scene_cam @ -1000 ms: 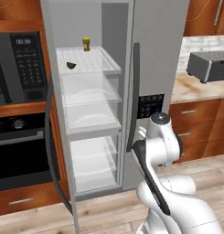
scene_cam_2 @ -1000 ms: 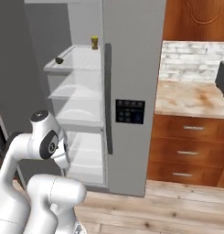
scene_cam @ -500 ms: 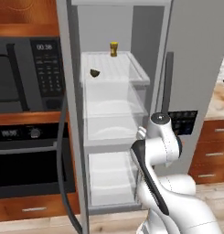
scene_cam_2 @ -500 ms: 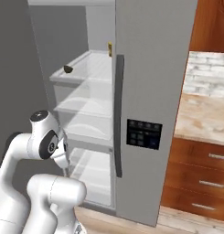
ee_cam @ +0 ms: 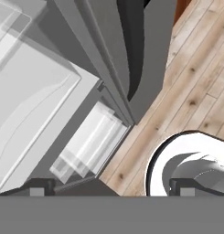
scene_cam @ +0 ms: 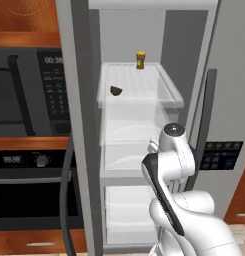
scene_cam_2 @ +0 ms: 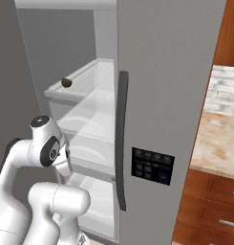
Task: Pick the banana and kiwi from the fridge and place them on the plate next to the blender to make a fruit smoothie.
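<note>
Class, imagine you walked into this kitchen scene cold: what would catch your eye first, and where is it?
First, the tall grey fridge standing open, its pale shelves nearly bare. On the top shelf lie a small dark fruit near the front edge and a little yellow jar at the back. The white robot arm rises folded in front of the lower shelves.

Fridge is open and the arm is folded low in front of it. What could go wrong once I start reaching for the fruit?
1. A dark fruit sits near the front edge of the top shelf; a clumsy approach might knock it off.
2. The small yellow-gold jar stands behind it and may tip on overreach.
3. The open gripper points down by the lower drawers; swinging up, the arm could clip the shelf fronts or the door handle.
</note>
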